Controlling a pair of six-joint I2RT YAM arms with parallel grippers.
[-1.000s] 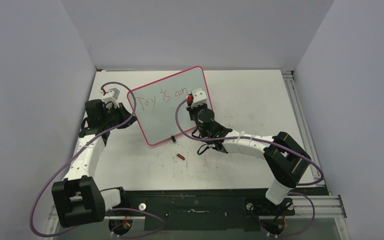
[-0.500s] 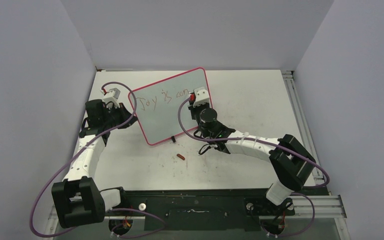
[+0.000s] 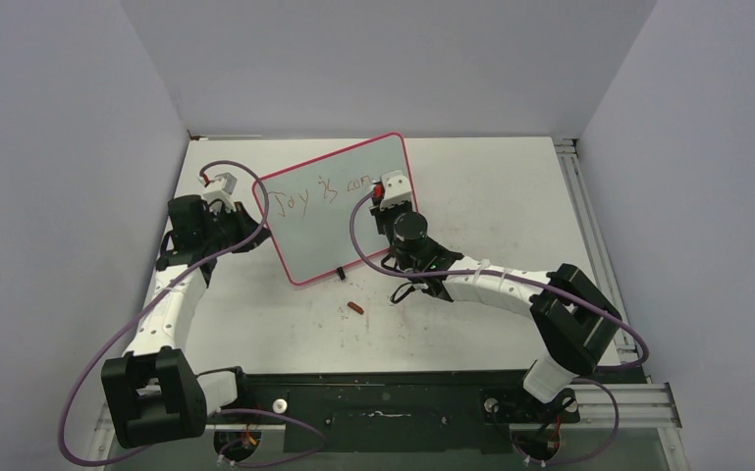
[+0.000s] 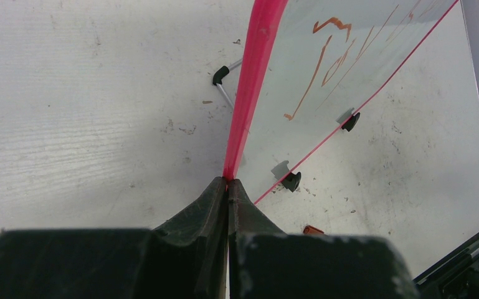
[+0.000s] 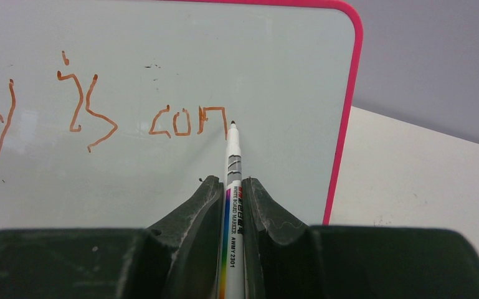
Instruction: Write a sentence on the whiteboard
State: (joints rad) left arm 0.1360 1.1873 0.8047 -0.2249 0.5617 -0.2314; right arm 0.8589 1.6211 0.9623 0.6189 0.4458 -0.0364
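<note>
The whiteboard [image 3: 326, 240], pink-framed, stands tilted on the table on small black feet [image 4: 291, 180]. The sentence [image 3: 319, 189] is reddish-brown and reads "Joy is con"; its end shows in the right wrist view [image 5: 180, 121]. My left gripper [image 3: 258, 226] is shut on the whiteboard's pink left edge [image 4: 249, 93]; the fingertips [image 4: 219, 187] pinch the frame. My right gripper [image 5: 230, 184] is shut on a white marker [image 5: 232, 163]. The marker's tip is at the board just right of the "n"; I cannot tell if it touches. In the top view the right gripper [image 3: 383, 194] is near the board's right edge.
A small red-brown marker cap [image 3: 354, 308] lies on the table in front of the board, also in the left wrist view [image 4: 313, 230]. Grey walls close in the back and sides. A metal rail [image 3: 589, 235] runs along the table's right edge.
My right gripper has moved a little to the right along the line of writing with the marker. The whiteboard has shifted slightly. The left arm has not moved.
</note>
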